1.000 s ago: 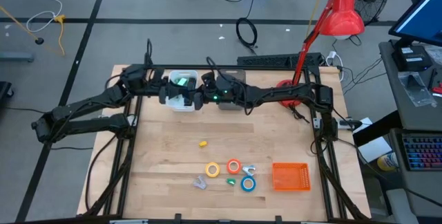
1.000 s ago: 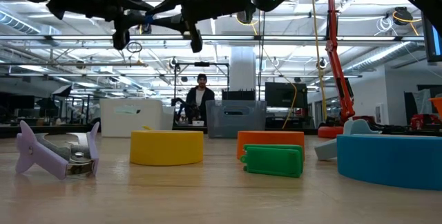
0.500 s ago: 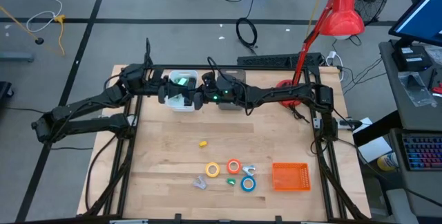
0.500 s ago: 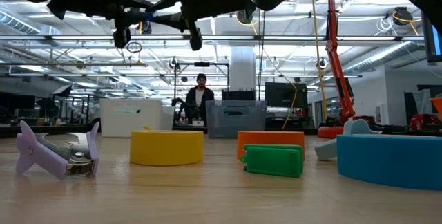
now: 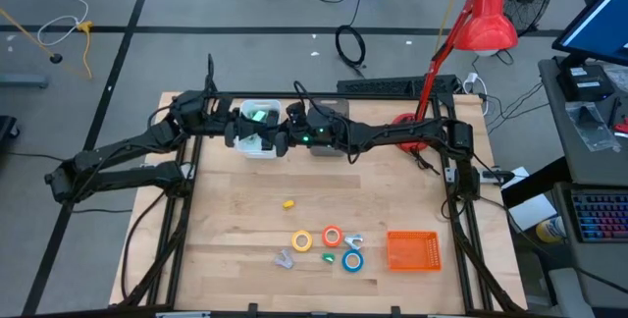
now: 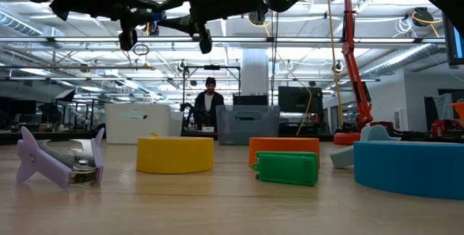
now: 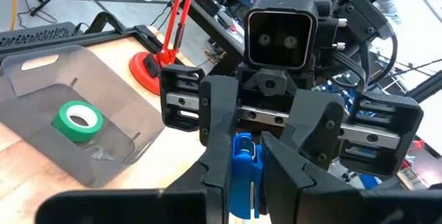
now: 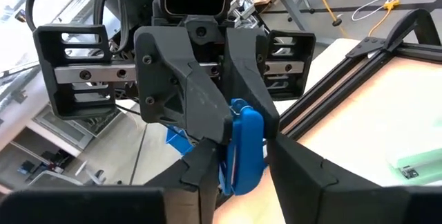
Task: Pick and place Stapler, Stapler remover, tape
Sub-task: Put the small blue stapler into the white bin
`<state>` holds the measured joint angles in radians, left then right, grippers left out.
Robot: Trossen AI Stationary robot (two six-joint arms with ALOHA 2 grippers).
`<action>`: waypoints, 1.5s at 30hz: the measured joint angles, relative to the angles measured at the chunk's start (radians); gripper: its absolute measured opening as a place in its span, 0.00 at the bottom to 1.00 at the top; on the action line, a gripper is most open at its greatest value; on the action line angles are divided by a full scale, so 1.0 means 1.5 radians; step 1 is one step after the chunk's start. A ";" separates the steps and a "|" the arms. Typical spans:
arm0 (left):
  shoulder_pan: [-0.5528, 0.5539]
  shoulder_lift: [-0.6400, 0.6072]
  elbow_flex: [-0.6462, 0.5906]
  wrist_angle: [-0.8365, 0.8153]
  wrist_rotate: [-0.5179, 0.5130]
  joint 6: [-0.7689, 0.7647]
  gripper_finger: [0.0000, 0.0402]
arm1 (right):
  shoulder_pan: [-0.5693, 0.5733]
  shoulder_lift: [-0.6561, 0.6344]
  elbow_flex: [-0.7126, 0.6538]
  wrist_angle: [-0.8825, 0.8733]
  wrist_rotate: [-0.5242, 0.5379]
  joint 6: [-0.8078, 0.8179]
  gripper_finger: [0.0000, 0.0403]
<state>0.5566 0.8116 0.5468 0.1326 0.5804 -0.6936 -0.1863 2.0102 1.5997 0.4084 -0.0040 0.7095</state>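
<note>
Both grippers meet in the air over the table's far part, next to the bins. My left gripper and my right gripper face each other, each shut on the same blue stapler, which also shows in the left wrist view. A green tape roll lies in the grey bin. Near the table's front edge lie the yellow tape, the orange-red tape, the blue tape and the purple stapler remover. My left gripper pinches the blue stapler's one end between its two fingers, coming level from the table's left. The stapler is lifted clear of the table. My right gripper pinches the stapler's other end between its two fingers, coming level from the table's right.
A white bin holding something green stands just below the grippers, beside the grey bin. An orange basket sits at the near right. A small green block and a small yellow bit lie on the wood. A red lamp stands at the far right.
</note>
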 joint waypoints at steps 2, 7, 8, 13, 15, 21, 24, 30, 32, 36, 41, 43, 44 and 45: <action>0.005 0.000 0.000 0.001 0.005 0.001 0.13 | 0.000 0.000 0.000 0.000 0.001 -0.005 0.30; 0.027 0.001 0.000 0.003 0.020 0.002 0.13 | -0.001 0.001 0.001 0.001 0.006 -0.012 0.35; 0.032 0.001 0.000 0.003 0.025 0.002 0.13 | -0.001 0.001 0.001 0.001 0.006 -0.013 0.35; 0.055 0.000 0.000 0.003 0.053 0.002 0.13 | -0.002 0.001 0.001 0.002 0.008 -0.031 0.38; 0.061 0.000 0.000 0.003 0.059 0.003 0.13 | -0.003 0.001 0.001 0.002 0.008 -0.036 0.40; 0.086 -0.001 0.000 0.001 0.079 0.012 0.13 | -0.009 0.001 0.001 0.000 0.006 -0.044 0.46; 0.107 -0.001 0.000 0.000 0.091 0.014 0.13 | -0.015 0.001 0.001 0.000 0.000 -0.043 0.50; 0.158 -0.003 0.001 -0.033 0.107 0.051 0.13 | -0.025 0.001 0.001 -0.006 -0.034 -0.043 0.57; 0.179 -0.002 0.001 -0.066 0.106 0.070 0.13 | -0.026 0.001 0.001 -0.005 -0.036 -0.043 0.58; 0.221 -0.002 0.001 -0.108 0.100 0.098 0.13 | -0.032 0.001 0.001 -0.042 -0.046 -0.044 0.59; 0.250 0.001 0.001 -0.159 0.056 0.135 0.13 | -0.046 -0.004 0.000 -0.108 -0.083 -0.047 0.56; 0.252 0.004 0.001 -0.182 0.026 0.148 0.13 | -0.052 -0.005 0.000 -0.127 -0.088 -0.051 0.53; 0.251 0.008 0.001 -0.189 0.013 0.153 0.13 | -0.056 -0.005 0.000 -0.135 -0.097 -0.058 0.52; 0.250 0.012 0.001 -0.196 -0.001 0.155 0.13 | -0.059 -0.005 0.000 -0.142 -0.104 -0.065 0.49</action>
<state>0.9320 0.8297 0.5476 -0.1617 0.5788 -0.4606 -0.2743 2.0029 1.5999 0.1956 -0.1606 0.6126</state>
